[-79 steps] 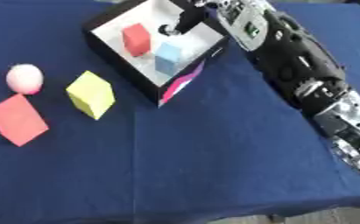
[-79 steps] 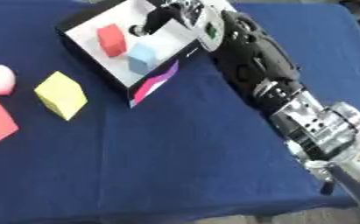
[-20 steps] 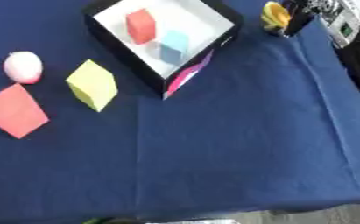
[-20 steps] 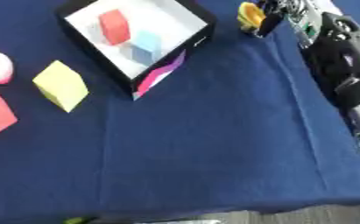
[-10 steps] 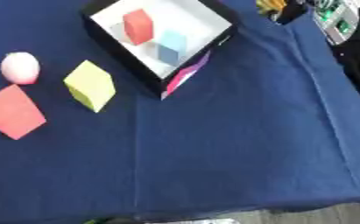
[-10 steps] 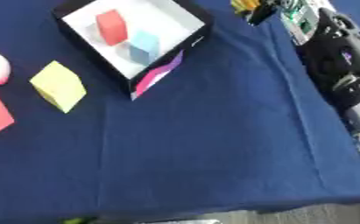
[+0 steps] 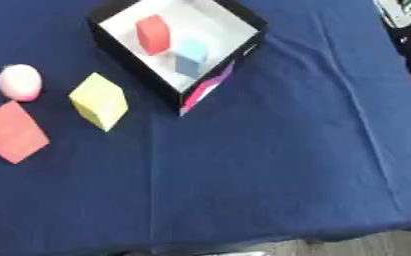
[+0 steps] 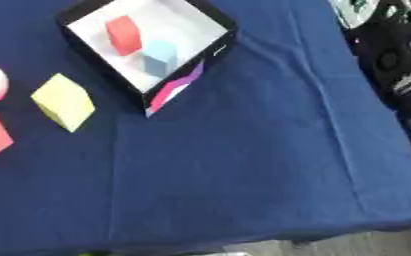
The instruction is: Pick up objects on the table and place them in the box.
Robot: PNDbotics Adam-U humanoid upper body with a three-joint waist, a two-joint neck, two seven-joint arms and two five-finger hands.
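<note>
The box [image 7: 149,69] has a black rim and a white inside and lies at the top centre. In it lie a red block [image 7: 153,34] and a light blue block [image 7: 191,56]. On the blue cloth to its left lie a yellow cube [image 7: 99,100], a pink ball [image 7: 19,82] and a flat red cube [image 7: 12,131]. Only my right arm [image 8: 392,65] shows, black, along the right edge, well away from the box. Its hand is beyond the top edge. My left hand is out of sight.
The blue tablecloth [image 7: 270,165] covers the whole table, with its front edge near the bottom of the view. A pink, purple and white pattern is on the box's near side.
My right hand, which held a small yellow thing near the top right, has moved up out of the picture. The things on the cloth have not moved.
</note>
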